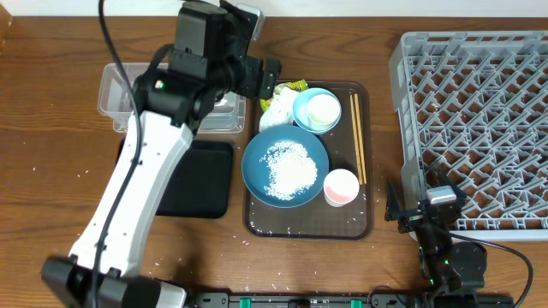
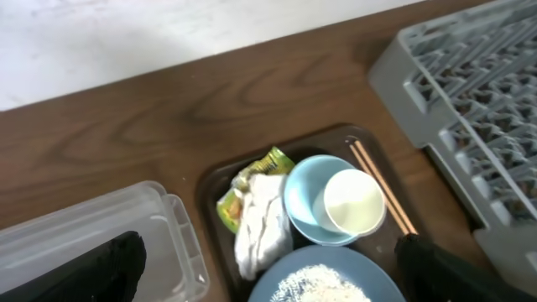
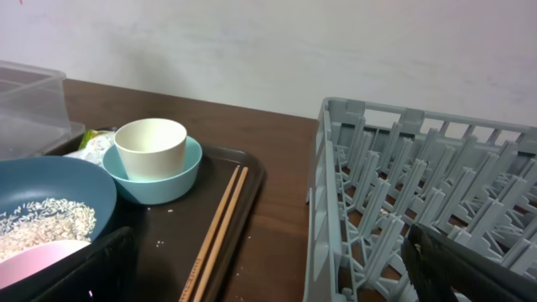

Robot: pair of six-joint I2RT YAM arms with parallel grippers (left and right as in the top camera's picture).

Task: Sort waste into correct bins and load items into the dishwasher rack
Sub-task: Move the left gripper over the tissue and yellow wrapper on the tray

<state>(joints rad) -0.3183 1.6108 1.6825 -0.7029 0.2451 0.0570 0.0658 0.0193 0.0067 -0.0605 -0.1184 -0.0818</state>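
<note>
A brown serving tray sits mid-surface. On it lies the dark-blue dish, which holds a heap of rice. Just behind the dish, toward the far edge, is the light-blue bowl with the white cup upright inside it. The pink cup stands at the dish's right, near the tray's front right corner. The chopsticks lie side by side along the tray's right rim.

The yellow-green snack wrapper and the crumpled white paper are bunched together on the tray, touching the bowl's left side.

The clear tub is left of the tray by the far edge, and the black tray lies in front of it. The grey dishwasher rack fills the far-right corner.

The left end effector hangs above the wrapper and paper with its fingers spread apart, holding nothing. The right end effector is near the front edge, between the serving tray and the rack, with its fingers also apart and holding nothing.
</note>
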